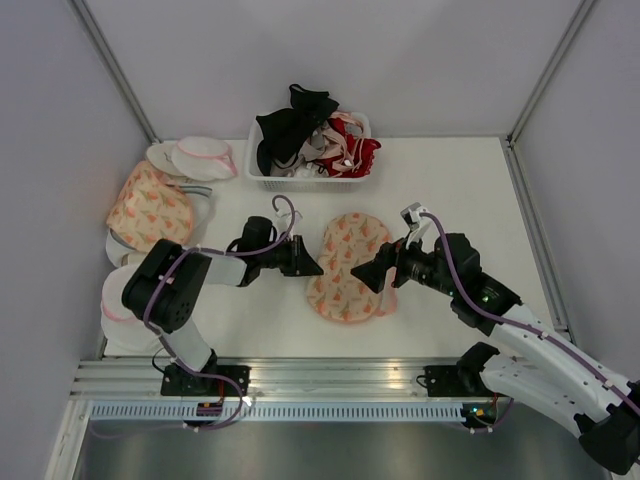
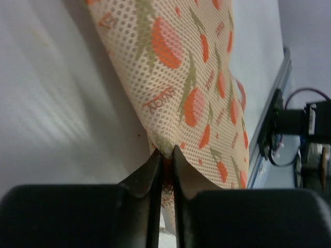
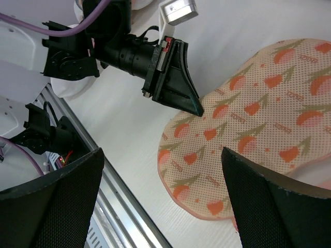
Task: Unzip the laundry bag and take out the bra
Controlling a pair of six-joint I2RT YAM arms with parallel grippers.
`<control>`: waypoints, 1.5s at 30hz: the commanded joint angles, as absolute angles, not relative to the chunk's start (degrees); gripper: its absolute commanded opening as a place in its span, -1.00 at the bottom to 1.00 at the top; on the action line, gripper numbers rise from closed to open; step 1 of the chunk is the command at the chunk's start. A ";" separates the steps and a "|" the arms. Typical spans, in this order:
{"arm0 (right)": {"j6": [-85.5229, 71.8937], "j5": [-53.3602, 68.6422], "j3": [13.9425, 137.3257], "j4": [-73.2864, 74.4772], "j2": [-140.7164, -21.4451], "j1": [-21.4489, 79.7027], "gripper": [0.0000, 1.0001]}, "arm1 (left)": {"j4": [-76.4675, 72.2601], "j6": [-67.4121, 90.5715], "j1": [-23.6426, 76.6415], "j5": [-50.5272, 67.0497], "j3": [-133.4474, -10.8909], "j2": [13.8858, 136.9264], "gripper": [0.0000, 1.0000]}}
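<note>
Peach oval mesh pouch with orange-red leaf print [image 2: 170,77]: short brown printed words repeat between the leaves, tilted. Letters too blurred and small to read. Nothing else carries legible lettering.

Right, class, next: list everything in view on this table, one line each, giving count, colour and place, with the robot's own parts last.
peach oval mesh laundry bag with orange-red print: one, peach, table centre
second printed mesh bag: one, peach, left side
white round mesh pouches with pink rims: several, white, along left side
white slotted plastic basket: one, white, back centre
black bra: one, black, heaped in basket
red bra: one, red, basket's right end
white table: one, white, beneath everything
left gripper: one, black, shut on laundry bag's left edge
right gripper: one, black, open above bag's right side
</note>
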State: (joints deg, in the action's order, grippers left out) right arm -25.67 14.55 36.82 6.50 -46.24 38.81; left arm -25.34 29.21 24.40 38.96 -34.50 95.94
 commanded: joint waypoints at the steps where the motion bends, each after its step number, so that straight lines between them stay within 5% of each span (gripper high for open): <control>1: -26.19 13.54 36.39 4.22 -46.23 39.11 0.96 | -34.34 30.66 24.61 57.72 -37.44 101.15 -0.79; 2: -26.19 13.01 36.13 4.13 -46.32 39.11 0.96 | -36.11 31.80 24.78 59.92 -36.83 102.55 -0.95; 8: -26.72 10.20 35.51 5.36 -47.63 39.29 0.96 | -52.18 44.10 24.96 58.29 -31.12 100.99 -0.95; 13: -27.16 4.86 35.95 7.29 -50.88 40.95 0.96 | -64.24 56.32 25.49 36.53 -19.64 90.75 -0.95; 17: -27.68 -2.71 36.91 7.91 -53.43 46.74 0.96 | -47.95 55.99 29.78 7.83 -16.79 75.88 -0.95; 24: -27.33 -18.79 42.88 10.63 -65.36 60.37 0.96 | -22.97 64.49 35.77 -14.31 -15.65 59.08 -0.95; 37: -15.39 -34.18 51.50 7.47 -82.43 73.39 0.96 | -11.25 69.78 37.79 -13.98 -19.34 56.69 -0.95; 45: -7.74 -30.77 51.15 0.98 -88.94 73.48 0.96 | -9.49 70.75 37.79 -10.03 -21.00 53.26 -0.95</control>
State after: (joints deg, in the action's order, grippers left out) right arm -12.27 -31.62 50.48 6.63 -88.44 73.01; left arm -9.30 68.07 37.39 -12.60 -17.91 54.89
